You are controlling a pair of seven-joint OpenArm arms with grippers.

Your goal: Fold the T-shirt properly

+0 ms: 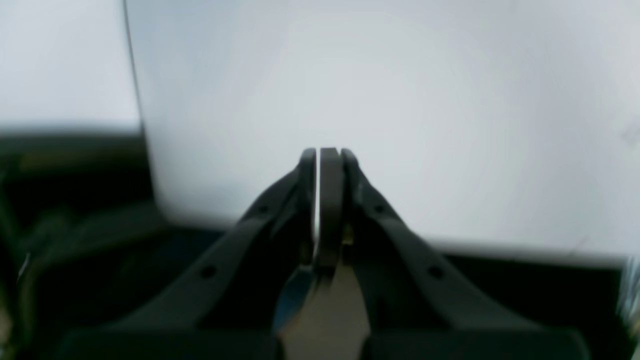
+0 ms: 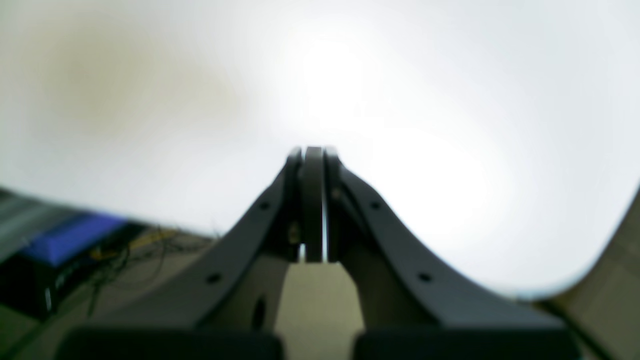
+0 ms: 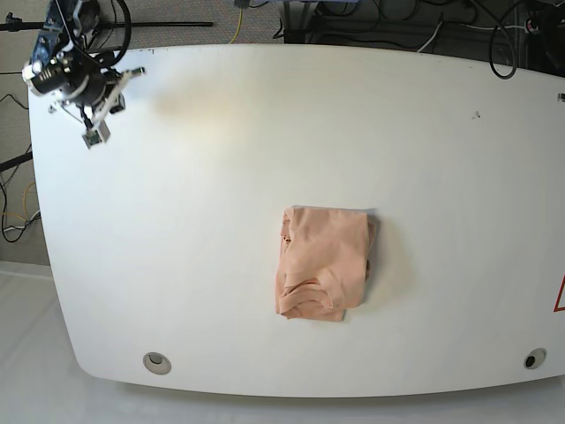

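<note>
The peach T-shirt [image 3: 322,263] lies folded into a compact rectangle slightly right of the middle of the white table [image 3: 177,265], with some wrinkles at its near edge. My right gripper [image 3: 93,137] hovers over the far left corner, well away from the cloth. In the right wrist view the right gripper [image 2: 312,148] is shut with nothing between its fingers, over blurred white table. The left gripper [image 1: 325,150] is shut and empty too, above the table near an edge. The base view shows only a little of the left arm. Neither wrist view shows the T-shirt.
Two round holes [image 3: 157,360] [image 3: 534,359] sit near the table's front edge. A red mark [image 3: 560,296] shows at the right edge. Cables and stands [image 3: 371,18] run behind the table. A blue box [image 2: 70,235] lies on the floor beside it.
</note>
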